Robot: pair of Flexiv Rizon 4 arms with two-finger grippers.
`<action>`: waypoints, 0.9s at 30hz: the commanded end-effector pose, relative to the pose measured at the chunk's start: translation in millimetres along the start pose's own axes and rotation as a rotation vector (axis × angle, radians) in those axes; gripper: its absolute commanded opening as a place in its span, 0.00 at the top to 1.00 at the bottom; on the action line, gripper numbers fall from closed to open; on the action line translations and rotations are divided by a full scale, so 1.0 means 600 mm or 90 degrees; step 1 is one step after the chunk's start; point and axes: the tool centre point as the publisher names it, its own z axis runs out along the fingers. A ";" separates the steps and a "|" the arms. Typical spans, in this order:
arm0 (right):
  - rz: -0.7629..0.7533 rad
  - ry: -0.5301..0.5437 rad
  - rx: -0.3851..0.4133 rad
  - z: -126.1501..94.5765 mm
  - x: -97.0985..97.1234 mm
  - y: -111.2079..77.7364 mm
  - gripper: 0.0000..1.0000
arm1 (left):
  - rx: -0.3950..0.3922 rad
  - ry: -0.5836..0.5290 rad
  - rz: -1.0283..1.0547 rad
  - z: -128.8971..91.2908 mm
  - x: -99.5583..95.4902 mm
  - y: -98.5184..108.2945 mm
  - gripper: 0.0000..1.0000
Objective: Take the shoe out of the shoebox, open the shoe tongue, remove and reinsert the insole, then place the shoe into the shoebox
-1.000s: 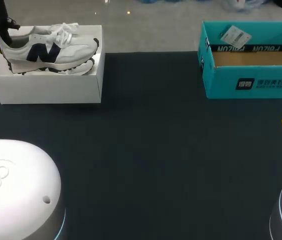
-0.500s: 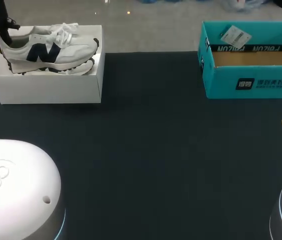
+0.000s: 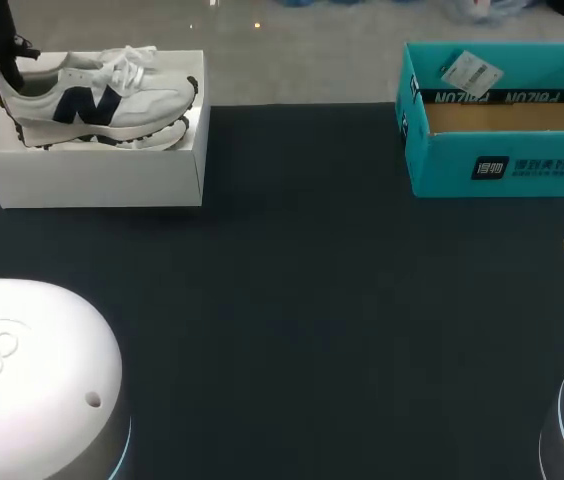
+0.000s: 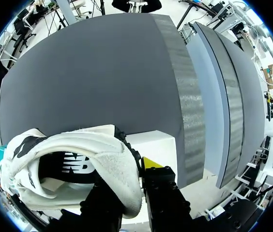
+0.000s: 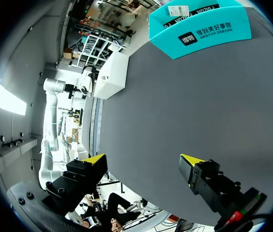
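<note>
Three views | head: shoe (image 3: 102,100) sits in the white shoebox (image 3: 92,180), far left; left gripper (image 3: 0,85) at its heel is mostly cut off | left wrist: fingers (image 4: 163,193) pinch only the heel collar, so I fear a lift tips or drops it; grip depth hidden | right wrist: right gripper (image 5: 143,160) gapes wide over the table (image 5: 185,96), holding nothing.

Left gripper (image 4: 129,186) clamps heel of white shoe (image 4: 78,150): one black finger inside heel opening, other outside, yellow tip (image 4: 151,162) showing. Dark insole (image 4: 73,166) with white print visible inside shoe. White shoebox (image 4: 153,142) under shoe, its corner just ahead of gripper. Dark grey table (image 4: 93,72) beyond.
</note>
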 end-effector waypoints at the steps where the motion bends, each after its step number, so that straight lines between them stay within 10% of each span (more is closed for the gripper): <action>1: 0.000 -0.002 -0.002 0.000 0.000 -0.003 0.00 | -0.003 0.001 -0.001 -0.002 0.000 -0.003 1.00; 10: 0.000 -0.002 -0.002 0.000 0.000 -0.003 0.00 | -0.003 0.001 -0.001 -0.002 0.000 -0.003 1.00; 27: 0.000 -0.002 -0.002 0.000 0.000 -0.003 0.00 | 0.022 0.029 0.030 -0.041 -0.162 -0.105 1.00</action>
